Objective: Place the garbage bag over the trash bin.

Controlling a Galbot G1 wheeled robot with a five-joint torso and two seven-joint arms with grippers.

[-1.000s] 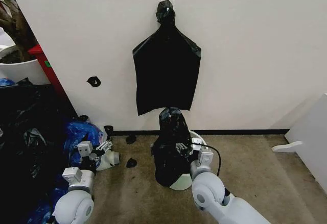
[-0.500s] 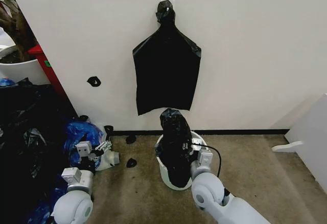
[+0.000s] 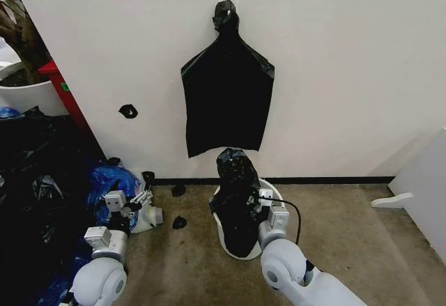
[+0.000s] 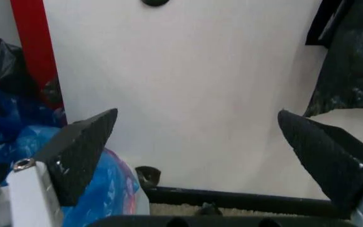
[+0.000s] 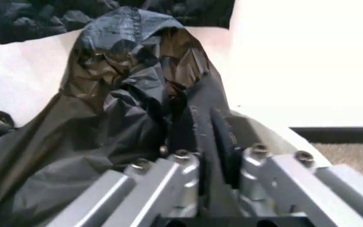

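The black garbage bag (image 3: 235, 193) stands bunched in a tall, wrinkled heap on the white trash bin (image 3: 224, 235), which sits on the carpet by the wall. It hides most of the bin's mouth. My right gripper (image 3: 259, 205) is at the bin's right rim, shut on a fold of the garbage bag (image 5: 115, 118). Its fingers (image 5: 200, 135) pinch the plastic beside the bin's rim (image 5: 266, 135). My left gripper (image 3: 141, 203) hangs low to the left, apart from the bin. In the left wrist view this gripper (image 4: 197, 146) stands open and holds nothing.
A flat black bag (image 3: 226, 104) hangs on the wall above the bin. A shiny blue bag (image 3: 111, 180) and a heap of dark bags (image 3: 35, 180) lie at the left. Black scraps (image 3: 179, 222) dot the carpet. A white panel (image 3: 425, 187) stands at the right.
The bag has been drawn up off the bin's front left side, so the white wall shows there. My right gripper has shifted slightly. The left arm has stayed put.
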